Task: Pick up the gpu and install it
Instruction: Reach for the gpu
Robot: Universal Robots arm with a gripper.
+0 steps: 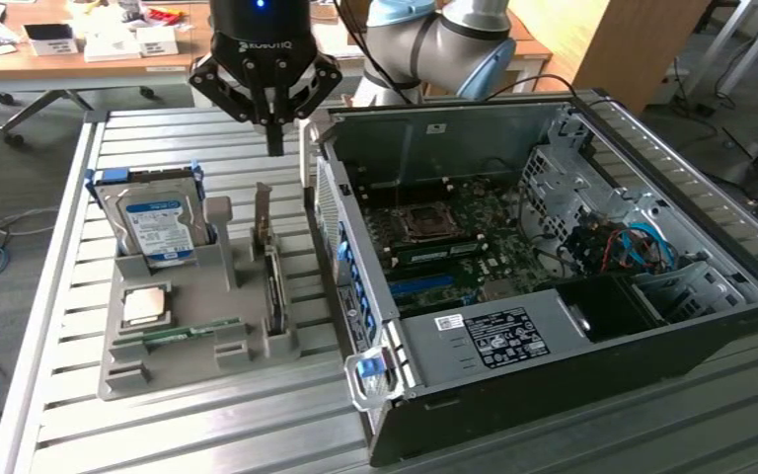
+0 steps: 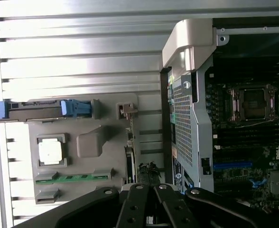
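While my gripper (image 1: 273, 138) hangs empty with its fingers pressed together above the grey tray (image 1: 129, 370), the pick-up, I judge, has not yet begun. The gpu (image 1: 271, 272) stands on edge in its slot, seemingly just below me, between the hard drive (image 1: 155, 222) and the computer case (image 1: 551, 395). Grasping it calls for parted fingers. The case wall crowds one side, and there is open room above.

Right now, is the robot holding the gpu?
No, the shut gripper hangs empty above the gpu, which stands in the tray.

Green gpu (image 1: 273, 286) upright on edge in grey holder (image 1: 142, 373)
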